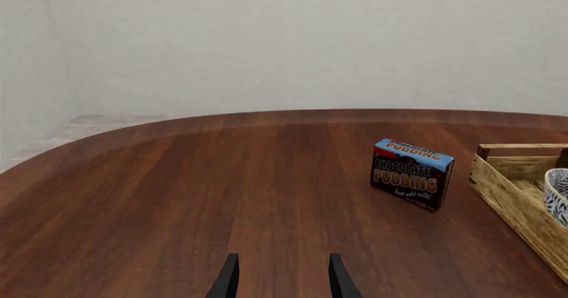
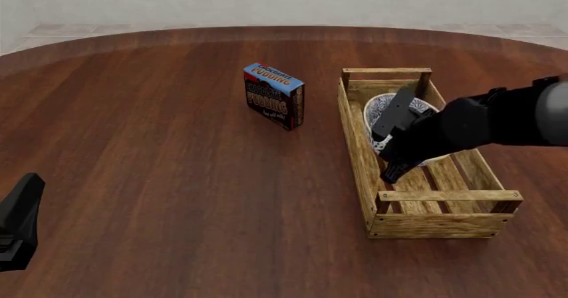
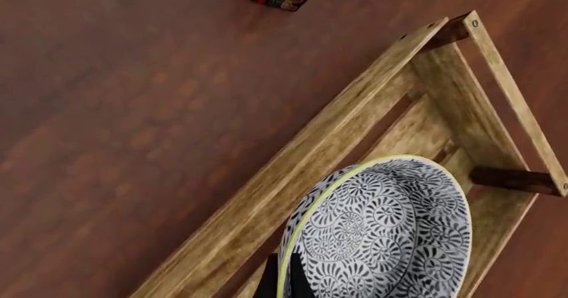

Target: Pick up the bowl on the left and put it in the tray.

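The right gripper point(image 3: 281, 278) was clamped on the rim of the bowl point(image 3: 390, 231), one finger on the outside and one on the inside, the two nearly closed with only the thin wall between them. The bowl sat tilted inside the tray point(image 2: 360, 138), in its far half, toward twelve o'clock, with the near half of the slatted bottom bare. The right arm point(image 2: 497, 122) reached in from three o'clock across the tray's long side. A pudding box point(image 2: 274, 95) stood upright on the table point(image 2: 159, 145) at about nine o'clock from the tray's far end, apart from it. The left gripper point(image 1: 282, 278) hung with its fingers parted and nothing between them, low over bare wood at the table's eight o'clock.
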Robot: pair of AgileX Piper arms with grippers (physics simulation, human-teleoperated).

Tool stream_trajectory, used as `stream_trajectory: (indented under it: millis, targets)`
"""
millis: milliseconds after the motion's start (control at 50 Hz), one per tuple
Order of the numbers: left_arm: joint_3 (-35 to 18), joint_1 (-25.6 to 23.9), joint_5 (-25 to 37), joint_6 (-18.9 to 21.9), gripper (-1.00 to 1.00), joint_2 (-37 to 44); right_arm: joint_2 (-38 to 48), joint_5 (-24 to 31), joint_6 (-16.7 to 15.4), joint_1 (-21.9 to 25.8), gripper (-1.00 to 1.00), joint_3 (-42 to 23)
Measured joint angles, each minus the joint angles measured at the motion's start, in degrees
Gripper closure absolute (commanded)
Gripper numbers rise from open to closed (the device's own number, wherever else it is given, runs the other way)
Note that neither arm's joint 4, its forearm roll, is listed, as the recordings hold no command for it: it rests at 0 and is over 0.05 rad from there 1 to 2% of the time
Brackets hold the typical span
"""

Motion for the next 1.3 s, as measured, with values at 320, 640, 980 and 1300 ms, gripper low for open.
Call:
stream_trajectory:
  millis: [320, 640, 980, 1300]
  targets:
    - [0.0, 0.0, 0.0, 0.0, -1.0, 0.0, 1.2, -1.2, -0.2, 0.2, 1.0, -0.4]
    - [0.0, 0.0, 0.0, 0.0, -1.0, 0.0, 2.3, -1.9, -0.2, 0.5, 1.0, -0.8]
    - [0.0, 0.0, 0.0, 0.0, -1.0, 0.0, 2.6, -2.4, -0.6, 0.2, 1.0, -0.7]
    - [0.0, 0.0, 0.0, 0.0, -1.0, 0.0, 2.9, -3.0, -0.7, -0.3, 1.0, -0.4]
